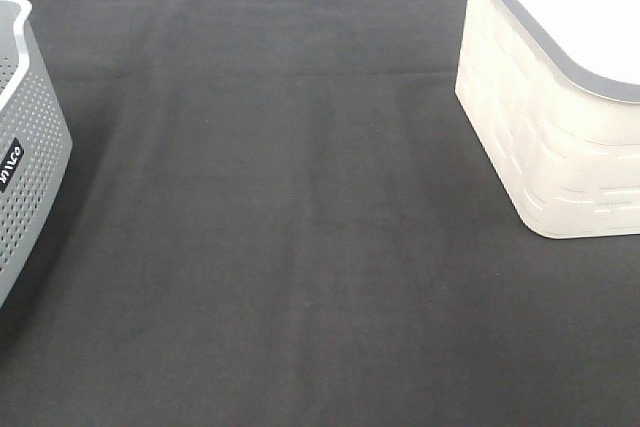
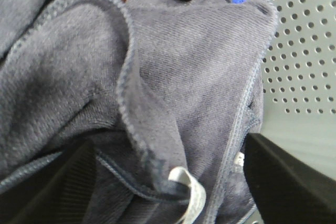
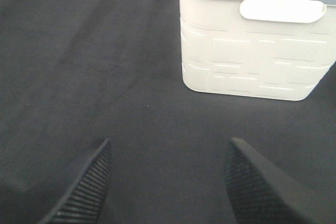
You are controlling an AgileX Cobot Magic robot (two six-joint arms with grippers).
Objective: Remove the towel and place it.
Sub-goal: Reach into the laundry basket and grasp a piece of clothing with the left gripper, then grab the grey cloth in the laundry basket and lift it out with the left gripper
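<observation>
The left gripper (image 2: 168,182) was the arm that mattered: its 2 dark fingers (image 2: 47,182) stood spread wide, with the towel (image 2: 184,77) bunched directly ahead of them and bulging into the gap between them. Whether the pads already touched the cloth could not be told. The towel lay crumpled inside the grey basket (image 2: 299,40), whose perforated wall stood just beyond it on 1 side. It had no clear long axis. Its most graspable feature looked to be a stitched fold running from the far side of the heap back toward the gap, ending at the white tag (image 2: 190,195) close to the fingertips. Closing on that ridge seemed the likely next step.

The right gripper (image 3: 168,182) was also spread and held nothing. It hung over the black table covering (image 3: 105,51) with the white basket (image 3: 247,56) ahead of it, and no towel was near.
</observation>
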